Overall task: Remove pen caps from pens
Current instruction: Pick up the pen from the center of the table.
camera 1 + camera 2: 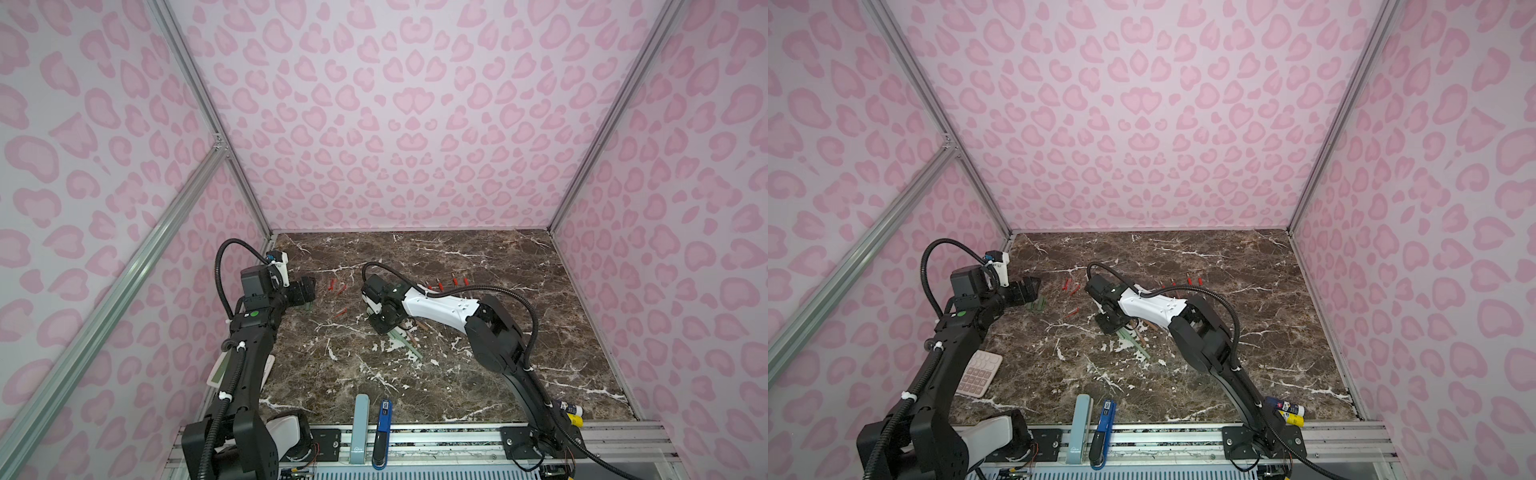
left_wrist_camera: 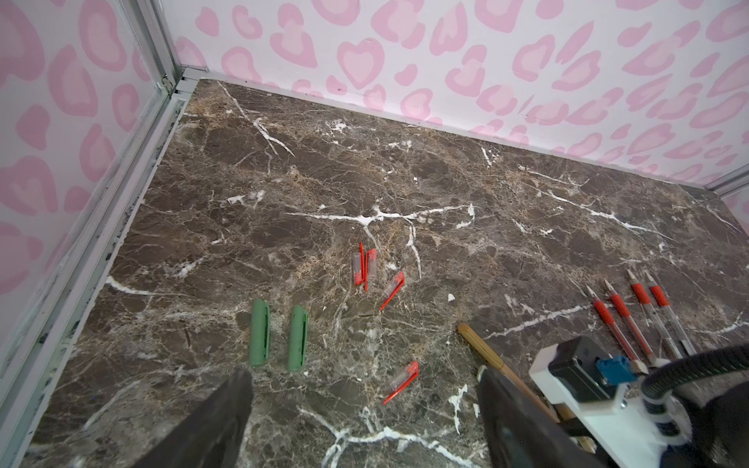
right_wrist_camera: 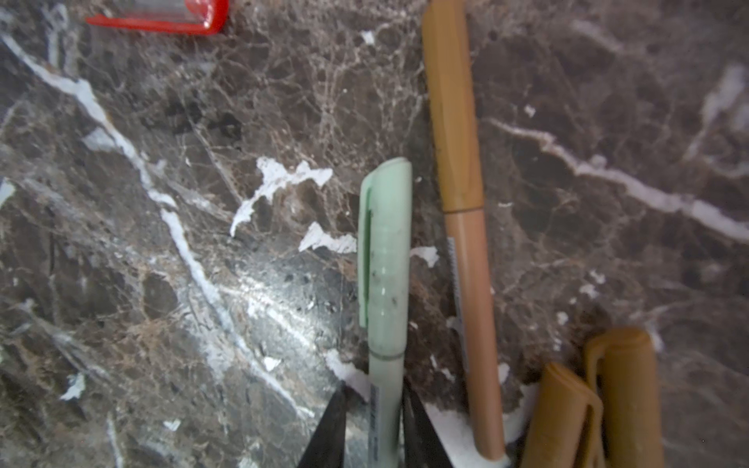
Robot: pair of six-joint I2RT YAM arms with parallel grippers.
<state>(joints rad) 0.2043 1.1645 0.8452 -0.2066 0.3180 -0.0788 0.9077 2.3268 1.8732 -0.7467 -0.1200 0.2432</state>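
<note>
So my right claw point(image 3: 375, 389) has a finger on each side of the capped sage-green pen point(image 3: 385, 283) lying on the surface point(image 3: 162, 243), honestly can't tell if it's pinching. And my left claw point(image 2: 362, 375) is spread wide, with two green pen caps point(image 2: 259, 332) just ahead of it.

— Where's there open room?
— The far strip of the surface point(image 1: 436, 249) lies bare, the right edge too.
— What's blocking?
— Loose red caps point(image 1: 337, 288) left of centre, green caps point(image 2: 259, 332) further left, and pens point(image 3: 385, 263) clustered mid-surface, seemingly touching.
</note>
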